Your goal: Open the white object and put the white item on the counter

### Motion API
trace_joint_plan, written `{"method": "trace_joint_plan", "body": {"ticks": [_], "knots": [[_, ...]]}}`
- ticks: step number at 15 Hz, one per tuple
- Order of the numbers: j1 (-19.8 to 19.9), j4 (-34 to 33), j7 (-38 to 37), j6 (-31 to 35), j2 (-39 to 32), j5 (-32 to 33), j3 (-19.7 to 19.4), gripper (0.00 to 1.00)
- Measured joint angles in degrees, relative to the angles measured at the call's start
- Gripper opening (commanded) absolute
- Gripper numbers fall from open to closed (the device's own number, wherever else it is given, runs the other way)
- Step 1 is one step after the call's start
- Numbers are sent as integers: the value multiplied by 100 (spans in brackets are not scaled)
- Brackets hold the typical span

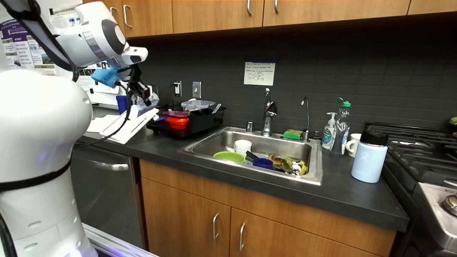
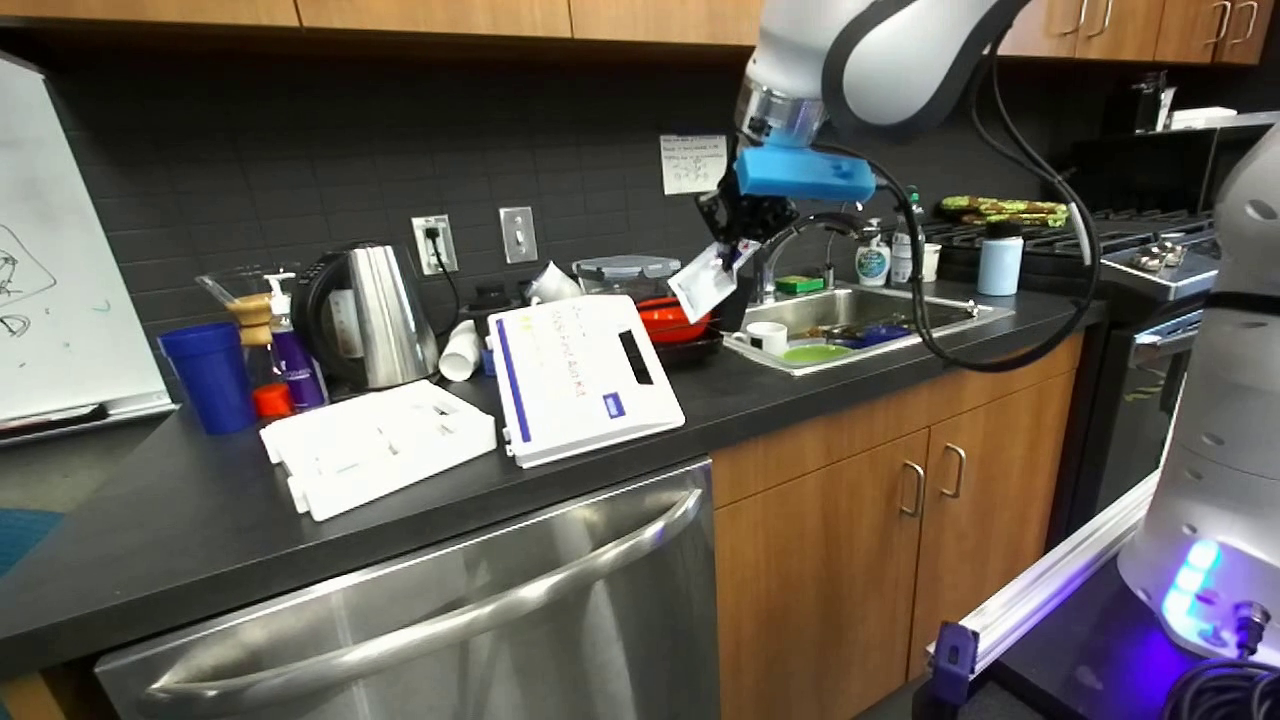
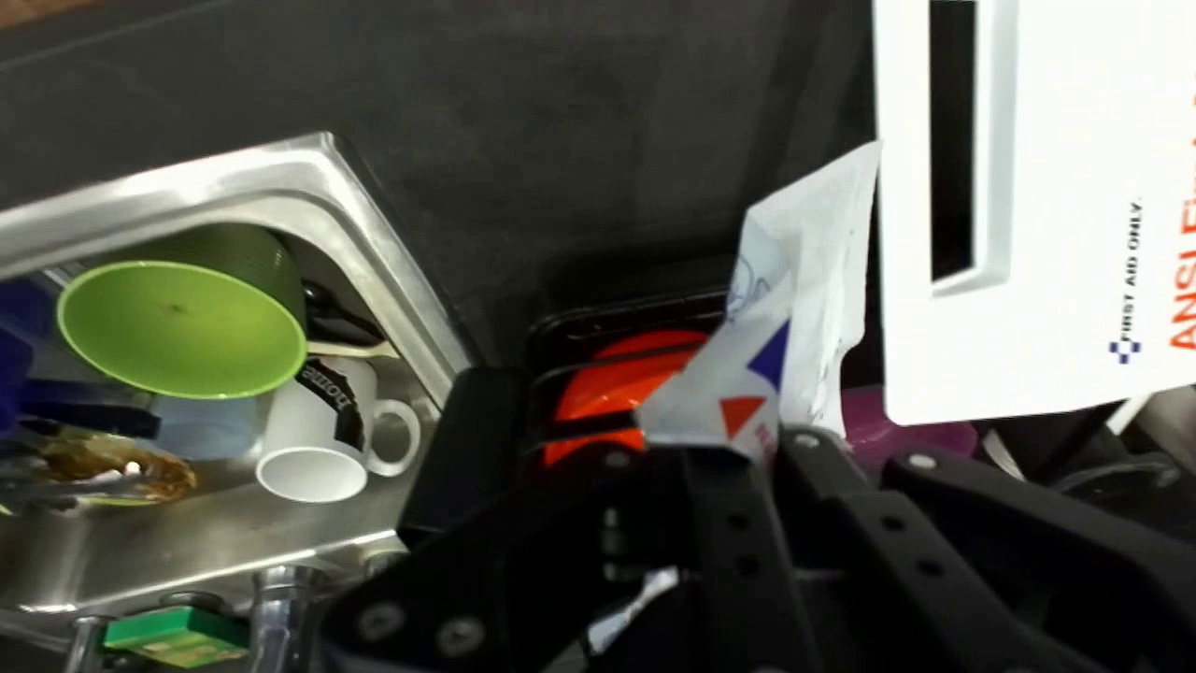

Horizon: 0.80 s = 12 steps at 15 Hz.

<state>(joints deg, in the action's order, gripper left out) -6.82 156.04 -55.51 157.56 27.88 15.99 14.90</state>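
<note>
The white object is a white first aid kit case (image 2: 585, 375), standing unfolded on the dark counter (image 2: 130, 530). Its lettered half leans up at a tilt, while its second half (image 2: 385, 445) lies flat to the side. My gripper (image 2: 737, 245) is shut on the white item, a thin white packet (image 2: 703, 287) with blue and red marks. In the wrist view the packet (image 3: 808, 290) juts out from the fingertips of the gripper (image 3: 766, 456), beside the edge of the case. The packet hangs in the air above the dish rack area, apart from the counter.
A black dish rack (image 1: 203, 121) with red and purple bowls sits beneath the gripper. The steel sink (image 1: 316, 167) holds a mug and a green bowl. A kettle (image 2: 385, 320), a purple bottle (image 2: 297, 355) and a blue cup (image 2: 210, 380) stand behind the case.
</note>
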Motion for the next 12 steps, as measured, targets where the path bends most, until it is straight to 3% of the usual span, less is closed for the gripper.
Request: {"method": "trace_joint_plan", "body": {"ticks": [4,12], "knots": [[240,373,22,225,34,-259,89,1],[345,368,94,469,-352,-540,455,1]]}}
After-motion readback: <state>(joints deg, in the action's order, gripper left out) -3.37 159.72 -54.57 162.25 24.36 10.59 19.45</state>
